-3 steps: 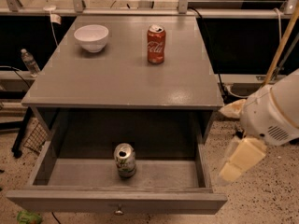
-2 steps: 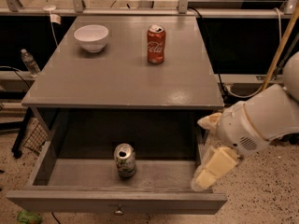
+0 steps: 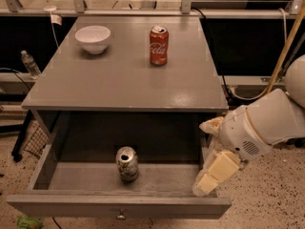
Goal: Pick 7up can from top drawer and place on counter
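Hovering at the lower right of the frame, your gripper (image 3: 202,157) sits by the right wall of the top drawer (image 3: 119,206), its two cream fingers spread wide and empty. Your 7up can (image 3: 127,163) stands upright on the floor of the pulled-out drawer, lower centre, well apart from the gripper. Up on the worktop (image 3: 124,85), a red Coca-Cola can (image 3: 158,45) stands top centre, and a white bowl (image 3: 93,38) sits upper left.
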`<action>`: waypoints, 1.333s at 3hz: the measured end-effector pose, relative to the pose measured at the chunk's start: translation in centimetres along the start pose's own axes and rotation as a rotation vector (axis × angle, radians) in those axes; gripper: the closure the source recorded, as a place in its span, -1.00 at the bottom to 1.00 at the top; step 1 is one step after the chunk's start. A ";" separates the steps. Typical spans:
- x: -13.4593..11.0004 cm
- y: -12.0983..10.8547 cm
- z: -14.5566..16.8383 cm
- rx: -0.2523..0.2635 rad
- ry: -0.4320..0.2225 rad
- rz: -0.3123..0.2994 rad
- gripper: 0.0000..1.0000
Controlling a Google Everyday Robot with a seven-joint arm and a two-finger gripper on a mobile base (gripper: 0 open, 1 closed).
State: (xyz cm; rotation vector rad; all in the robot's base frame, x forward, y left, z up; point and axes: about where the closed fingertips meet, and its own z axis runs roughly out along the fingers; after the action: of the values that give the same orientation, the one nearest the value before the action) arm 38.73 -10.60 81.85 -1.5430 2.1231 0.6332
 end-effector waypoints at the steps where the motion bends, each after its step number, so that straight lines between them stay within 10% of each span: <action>1: -0.1 -0.5 1.6 -0.013 -0.054 0.007 -1.00; 4: -2.1 -3.3 12.3 -0.084 -0.229 -0.031 -1.00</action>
State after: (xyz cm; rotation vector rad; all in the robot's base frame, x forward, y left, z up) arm 43.45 -2.57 72.87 -1.4663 1.9209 0.8547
